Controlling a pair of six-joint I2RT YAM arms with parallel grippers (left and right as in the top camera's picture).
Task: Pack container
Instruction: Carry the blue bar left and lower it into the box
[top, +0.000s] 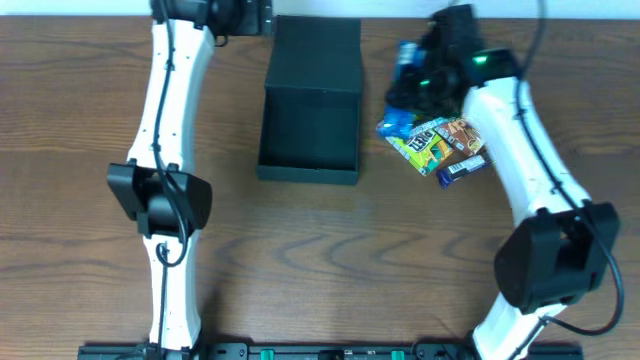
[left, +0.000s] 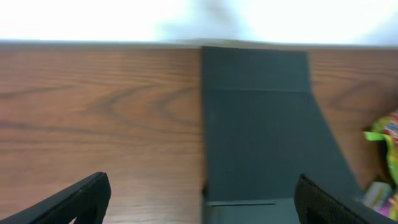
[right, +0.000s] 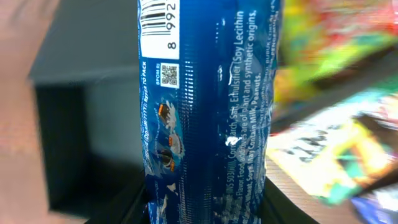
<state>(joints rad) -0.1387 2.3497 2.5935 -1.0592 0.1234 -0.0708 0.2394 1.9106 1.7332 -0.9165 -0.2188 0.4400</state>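
I see container (top: 310, 125) mid-counter against far edge, flap lid (top: 315, 55) folded back flat toward that edge. Inside, only bare dark floor visible. Matte teal-black card, square, shallow walls. My right gripper (right: 208, 214) clamped on blue packet (right: 205, 112), near container's right side. Loose snack pile (top: 435, 145) on counter (top: 80, 120) toward far right corner. My left gripper (left: 199, 208) spread wide, holding nothing, at far edge beside lid.

Snack packets (top: 437, 145) lie heaped on the wooden table (top: 80, 120) near a blue packet (right: 205, 112).
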